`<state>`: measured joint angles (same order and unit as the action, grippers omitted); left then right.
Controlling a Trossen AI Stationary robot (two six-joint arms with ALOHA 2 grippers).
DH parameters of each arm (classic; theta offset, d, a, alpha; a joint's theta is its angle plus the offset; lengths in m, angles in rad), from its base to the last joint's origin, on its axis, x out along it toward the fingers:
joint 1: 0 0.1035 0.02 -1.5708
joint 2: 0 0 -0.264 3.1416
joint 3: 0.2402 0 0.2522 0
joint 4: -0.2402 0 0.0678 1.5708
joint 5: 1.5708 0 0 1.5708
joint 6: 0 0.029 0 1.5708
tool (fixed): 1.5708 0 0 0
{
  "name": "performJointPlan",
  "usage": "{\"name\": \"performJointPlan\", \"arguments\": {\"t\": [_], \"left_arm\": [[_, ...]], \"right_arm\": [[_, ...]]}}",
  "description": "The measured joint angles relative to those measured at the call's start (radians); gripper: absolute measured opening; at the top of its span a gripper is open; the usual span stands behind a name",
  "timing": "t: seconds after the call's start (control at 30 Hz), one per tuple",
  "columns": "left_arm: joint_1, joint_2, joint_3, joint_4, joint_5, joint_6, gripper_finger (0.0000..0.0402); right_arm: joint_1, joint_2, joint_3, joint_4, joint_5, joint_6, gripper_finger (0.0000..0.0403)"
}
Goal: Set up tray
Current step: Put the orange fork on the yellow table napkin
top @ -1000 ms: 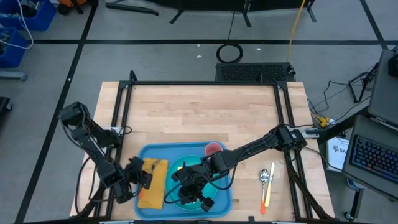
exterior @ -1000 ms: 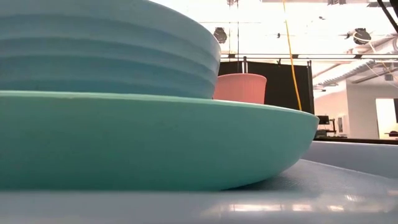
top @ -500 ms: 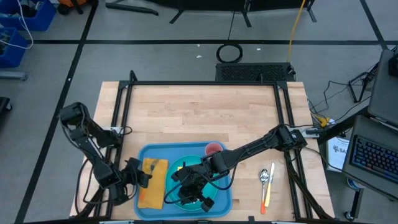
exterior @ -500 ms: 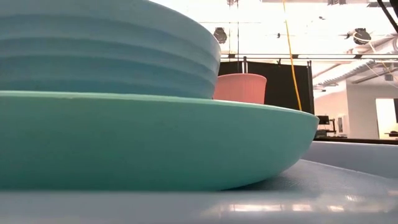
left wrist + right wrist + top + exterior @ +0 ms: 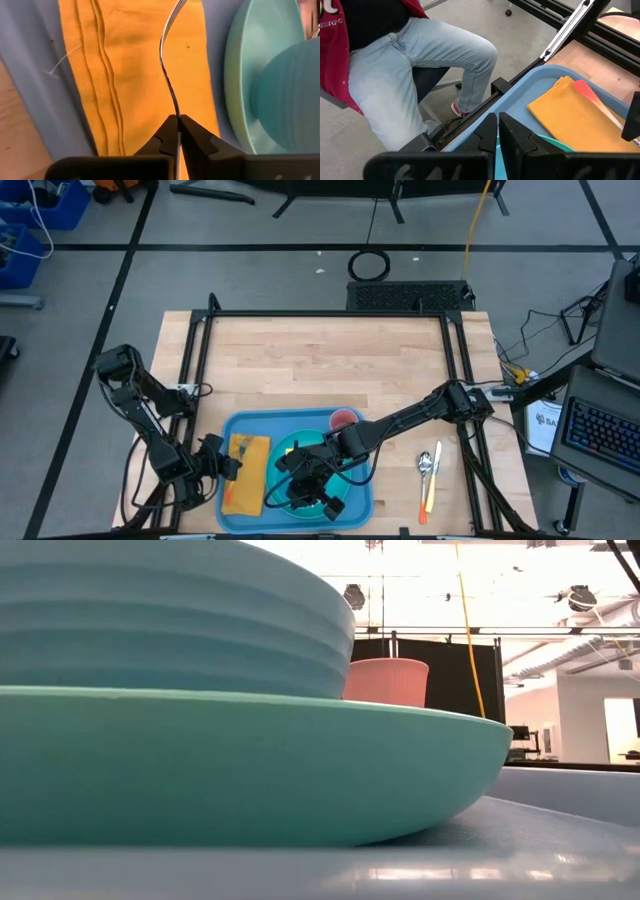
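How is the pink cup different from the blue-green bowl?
The cup is pink with smooth sides; the bowl is teal with ridged sides. The bowl sits in the teal plate; the cup stands beside the plate, not in it. Both are upright on the blue tray.

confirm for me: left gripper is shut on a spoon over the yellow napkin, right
Not a spoon. The left wrist view shows the left gripper shut on a fork, its tines at the far end, over the yellow napkin.
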<state>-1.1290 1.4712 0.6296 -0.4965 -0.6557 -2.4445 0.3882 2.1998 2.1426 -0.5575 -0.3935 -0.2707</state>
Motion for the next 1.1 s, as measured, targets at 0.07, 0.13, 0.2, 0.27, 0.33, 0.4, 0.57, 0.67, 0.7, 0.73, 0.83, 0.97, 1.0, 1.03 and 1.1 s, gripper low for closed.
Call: {"name": "performJointPlan", "arguments": {"t": [0.07,0.13,0.2,0.27,0.33,0.4,0.57,0.67,0.7,0.73,0.83,0.97,1.0,1.03,1.1], "left_arm": [[0.001,0.000,0.000,-0.005,0.001,0.011,0.0034],[0.002,0.000,0.000,-0.006,0.030,0.029,0.0053],[0.000,0.000,0.000,-0.006,0.034,0.034,0.0069],[0.000,0.000,0.000,-0.006,0.034,0.023,0.0081],[0.000,0.000,0.000,-0.006,0.035,0.026,0.0089],[0.000,0.000,0.000,-0.006,0.018,0.034,0.0094],[0.000,-0.013,0.000,0.001,-0.121,0.111,0.0098],[0.014,-0.019,0.000,0.012,-0.189,0.182,0.0099],[0.020,-0.021,0.000,0.028,-0.212,0.214,0.0099],[0.030,-0.023,0.000,0.048,-0.219,0.247,0.0099],[0.067,-0.026,0.000,0.113,-0.209,0.387,0.0099],[0.148,-0.026,0.001,0.159,-0.127,0.509,0.0099],[0.172,-0.026,0.001,0.157,-0.092,0.536,0.0099],[0.195,-0.026,0.001,0.155,-0.066,0.565,0.0099],[0.233,-0.026,0.001,0.150,-0.028,0.592,0.0099]], "right_arm": [[0.000,0.000,0.000,0.000,0.000,0.000,0.0008],[0.000,0.000,0.000,0.001,0.000,0.000,0.0008],[0.000,0.000,0.000,0.004,0.000,0.000,0.0008],[0.000,0.000,0.000,0.006,0.000,0.000,0.0008],[0.000,0.000,0.000,0.006,0.000,0.000,0.0008],[0.000,0.000,0.000,0.006,0.000,0.000,0.0008],[0.000,0.000,0.000,0.003,0.000,0.000,0.0008],[0.000,0.000,0.000,-0.001,0.000,0.000,0.0008],[0.000,0.000,0.000,0.000,0.000,0.000,0.0008],[0.000,0.000,0.000,0.000,0.000,0.000,0.0008],[0.000,0.000,0.000,0.000,0.000,0.000,0.0008],[0.000,0.000,0.000,0.008,0.000,0.000,0.0008],[0.000,0.000,0.000,0.009,0.000,0.000,0.0008],[0.000,0.000,0.000,0.009,0.000,0.000,0.0008],[0.000,0.000,0.000,0.009,0.000,0.000,0.0008]]}}
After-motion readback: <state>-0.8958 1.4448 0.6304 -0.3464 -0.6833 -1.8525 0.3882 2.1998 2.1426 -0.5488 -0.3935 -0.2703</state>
